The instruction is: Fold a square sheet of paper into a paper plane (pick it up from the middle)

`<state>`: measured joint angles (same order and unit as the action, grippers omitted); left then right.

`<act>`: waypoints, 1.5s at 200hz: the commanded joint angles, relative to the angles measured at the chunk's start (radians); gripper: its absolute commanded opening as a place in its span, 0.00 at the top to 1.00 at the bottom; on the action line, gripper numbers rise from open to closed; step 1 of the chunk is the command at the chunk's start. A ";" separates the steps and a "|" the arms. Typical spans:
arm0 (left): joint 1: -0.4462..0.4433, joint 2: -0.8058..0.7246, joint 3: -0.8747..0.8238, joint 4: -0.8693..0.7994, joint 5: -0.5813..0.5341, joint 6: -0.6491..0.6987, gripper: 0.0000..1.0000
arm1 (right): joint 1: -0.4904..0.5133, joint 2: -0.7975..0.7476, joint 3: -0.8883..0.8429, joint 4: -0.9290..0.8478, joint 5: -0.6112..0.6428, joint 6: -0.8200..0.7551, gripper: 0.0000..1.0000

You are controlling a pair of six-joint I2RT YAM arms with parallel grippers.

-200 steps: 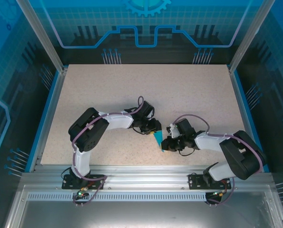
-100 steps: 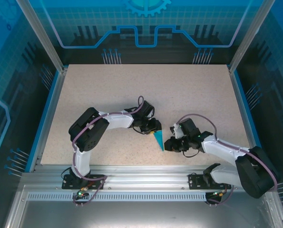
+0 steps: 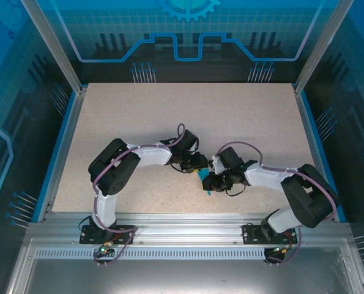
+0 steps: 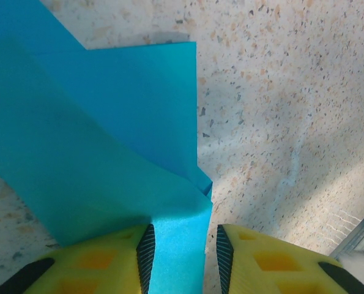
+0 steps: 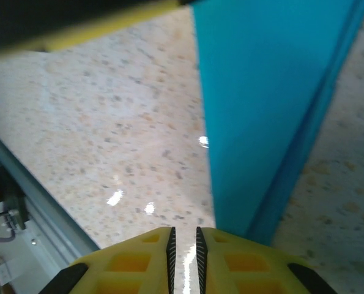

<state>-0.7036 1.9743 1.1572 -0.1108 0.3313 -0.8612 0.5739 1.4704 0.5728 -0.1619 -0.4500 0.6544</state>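
A speckled beige worktop [image 3: 169, 122] sits inside a cell with blue walls. The teal-blue folded paper [image 4: 108, 153] is on the worktop, close to its front edge and about halfway along that edge. The paper is folded into layers. One layer lies on top of another, with slanted edges and one straight edge. The left end effector [image 4: 182, 251] is low over the worktop, near the middle of the front edge. It is open over a narrow strip of the paper. The strip shows through the gap between the two black pads [image 4: 146, 248] on its yellow fingers [image 4: 96, 263]. The right end effector [image 5: 184, 245] is also low over the worktop by the front edge, a little more to the right. Its two fingers are almost together, with just a thin gap between them. Bare worktop shows through that gap, so it holds nothing. In the right wrist view the paper is a long blue band running just past the right-hand finger. I cannot tell if the finger touches it. From above, the two end effectors are very close together, and small bits of blue paper peek out between them.
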 commanded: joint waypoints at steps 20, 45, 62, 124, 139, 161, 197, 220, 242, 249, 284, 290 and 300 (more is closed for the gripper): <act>0.009 0.031 0.030 -0.059 -0.010 0.026 0.63 | 0.009 -0.033 -0.068 -0.069 0.030 -0.020 0.81; 0.010 0.034 0.031 -0.061 -0.012 0.028 0.63 | 0.010 -0.083 -0.124 -0.080 0.022 -0.007 0.81; 0.010 0.033 0.033 -0.058 -0.008 0.026 0.63 | 0.008 -0.126 -0.131 -0.116 0.036 -0.012 0.81; 0.010 0.015 0.030 -0.043 0.007 0.018 0.63 | -0.052 -0.175 -0.018 -0.046 0.124 0.038 0.72; 0.010 0.015 0.032 -0.043 0.008 0.017 0.63 | -0.077 -0.146 -0.001 -0.017 0.114 0.054 0.69; 0.010 0.014 0.030 -0.040 0.008 0.013 0.63 | -0.085 -0.111 -0.003 0.047 0.088 0.066 0.66; 0.010 0.011 0.025 -0.030 0.013 0.005 0.63 | -0.091 -0.060 -0.015 0.135 0.045 0.087 0.64; 0.009 0.011 0.025 -0.023 0.017 -0.001 0.62 | -0.091 -0.030 -0.005 0.146 0.051 0.083 0.64; 0.010 0.009 0.026 -0.018 0.020 -0.006 0.62 | -0.091 0.005 0.002 0.138 0.082 0.071 0.71; 0.009 0.009 0.027 -0.017 0.021 -0.006 0.62 | -0.091 0.019 0.005 0.137 0.083 0.065 0.74; 0.010 0.009 0.027 -0.015 0.021 -0.008 0.62 | -0.091 0.031 0.011 0.101 0.119 0.051 0.86; 0.010 0.009 0.027 -0.016 0.021 -0.009 0.62 | -0.090 0.022 0.011 0.082 0.140 0.048 0.86; 0.010 0.010 0.026 -0.017 0.022 -0.009 0.62 | -0.091 0.002 0.015 0.041 0.168 0.039 0.86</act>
<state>-0.7021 1.9797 1.1702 -0.1246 0.3386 -0.8642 0.4965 1.5028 0.5632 -0.0483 -0.3492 0.7170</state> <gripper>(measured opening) 0.377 0.143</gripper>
